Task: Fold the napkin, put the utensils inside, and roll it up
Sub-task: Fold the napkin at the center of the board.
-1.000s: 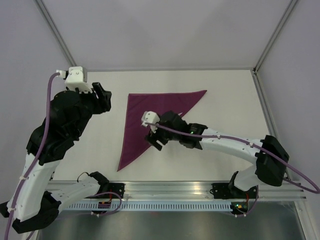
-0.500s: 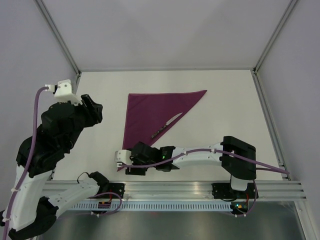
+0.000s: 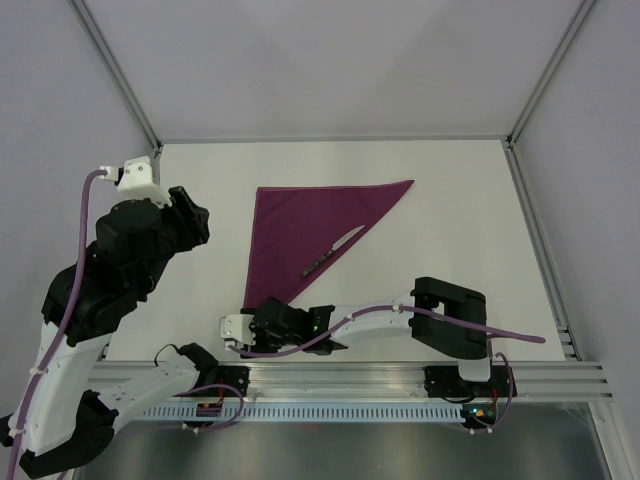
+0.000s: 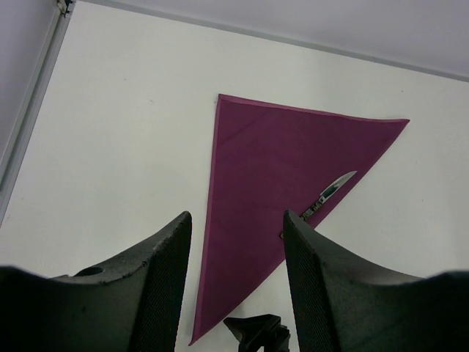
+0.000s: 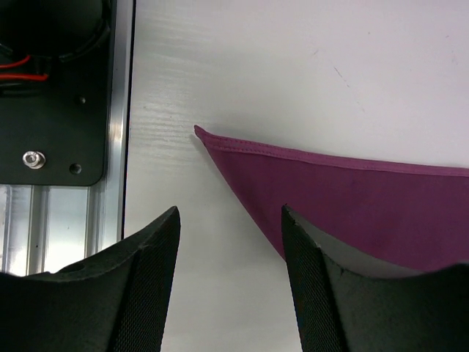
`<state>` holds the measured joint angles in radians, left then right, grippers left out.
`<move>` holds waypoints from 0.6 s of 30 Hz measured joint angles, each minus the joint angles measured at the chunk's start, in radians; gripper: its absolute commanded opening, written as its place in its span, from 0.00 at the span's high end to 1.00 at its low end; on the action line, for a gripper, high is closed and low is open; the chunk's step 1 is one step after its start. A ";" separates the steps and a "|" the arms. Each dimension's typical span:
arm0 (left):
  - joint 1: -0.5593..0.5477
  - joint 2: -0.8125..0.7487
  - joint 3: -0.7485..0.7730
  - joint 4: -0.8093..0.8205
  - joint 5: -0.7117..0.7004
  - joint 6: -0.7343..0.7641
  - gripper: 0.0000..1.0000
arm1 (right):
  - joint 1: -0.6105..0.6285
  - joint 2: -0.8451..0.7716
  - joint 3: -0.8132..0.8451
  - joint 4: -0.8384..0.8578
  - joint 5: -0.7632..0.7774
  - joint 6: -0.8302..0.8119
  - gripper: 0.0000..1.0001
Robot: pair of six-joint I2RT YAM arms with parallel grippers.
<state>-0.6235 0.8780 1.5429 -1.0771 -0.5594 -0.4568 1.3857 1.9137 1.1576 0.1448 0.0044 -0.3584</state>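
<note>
The napkin (image 3: 295,225) lies flat as a magenta triangle, its long edge running from the far right to the near left. One of the utensils, a knife (image 3: 333,250) with a silver blade and dark handle, rests on it by that edge; it also shows as the knife (image 4: 328,194). My right gripper (image 3: 250,332) hangs low and open at the near corner; the corner of the napkin (image 5: 366,205) lies just ahead of the right gripper (image 5: 229,213), untouched. My left gripper (image 3: 190,215) is raised to the left, and the left gripper (image 4: 235,216) is open and holds nothing.
The aluminium rail (image 3: 350,380) runs along the near edge, close beside the right gripper, with a black mounting plate (image 5: 51,110) on it. Grey walls and slanted frame posts (image 3: 115,70) enclose the white table (image 3: 450,220).
My right arm swept from over the napkin's middle down to its near left corner, uncovering the knife, and its jaws narrowed a little. The left arm shifted slightly.
</note>
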 measured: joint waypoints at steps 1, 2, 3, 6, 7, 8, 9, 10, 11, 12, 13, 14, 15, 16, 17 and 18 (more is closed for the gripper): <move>0.000 -0.002 0.000 0.000 -0.002 0.000 0.43 | 0.005 0.010 0.000 0.018 0.007 -0.006 0.37; 0.000 -0.005 -0.002 0.000 -0.007 0.000 0.43 | 0.008 0.018 0.000 0.032 0.015 -0.009 0.37; 0.000 -0.008 -0.005 0.000 -0.010 0.000 0.43 | 0.013 0.027 0.000 0.048 0.022 -0.013 0.37; 0.000 -0.017 -0.017 0.000 -0.015 -0.001 0.43 | 0.023 0.058 0.000 0.095 0.047 -0.027 0.37; 0.000 -0.018 -0.019 0.000 -0.015 -0.002 0.43 | 0.027 0.068 0.000 0.107 0.058 -0.033 0.37; 0.000 -0.019 -0.022 0.000 -0.016 -0.003 0.43 | 0.032 0.078 0.000 0.118 0.066 -0.039 0.37; 0.000 -0.021 -0.024 0.000 -0.016 -0.003 0.43 | 0.037 0.088 0.000 0.132 0.074 -0.043 0.38; 0.000 -0.023 -0.025 0.000 -0.016 -0.003 0.44 | 0.042 0.097 0.000 0.144 0.084 -0.049 0.38; 0.000 -0.025 -0.026 0.000 -0.016 -0.003 0.43 | 0.048 0.106 0.000 0.156 0.089 -0.054 0.38; 0.000 -0.029 -0.026 0.000 -0.016 -0.003 0.43 | 0.052 0.113 0.000 0.171 0.098 -0.058 0.38; 0.000 -0.032 -0.026 0.000 -0.016 -0.003 0.43 | 0.055 0.121 0.000 0.185 0.105 -0.064 0.38; 0.000 -0.037 -0.027 0.000 -0.016 -0.003 0.44 | 0.058 0.127 0.000 0.196 0.108 -0.067 0.38; 0.000 -0.042 -0.028 0.000 -0.016 -0.004 0.44 | 0.060 0.132 0.000 0.208 0.111 -0.072 0.38; 0.000 -0.047 -0.030 0.000 -0.016 -0.004 0.43 | 0.063 0.137 0.000 0.215 0.116 -0.077 0.38; 0.000 -0.051 -0.032 0.000 -0.016 -0.004 0.43 | 0.064 0.140 -0.001 0.222 0.122 -0.081 0.38; 0.000 -0.054 -0.034 0.000 -0.016 -0.005 0.43 | 0.066 0.142 -0.001 0.230 0.127 -0.084 0.38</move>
<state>-0.6235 0.8242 1.5089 -1.0775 -0.5758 -0.4618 1.4513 2.0556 1.1568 0.3748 0.1314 -0.4423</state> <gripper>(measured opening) 0.567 0.619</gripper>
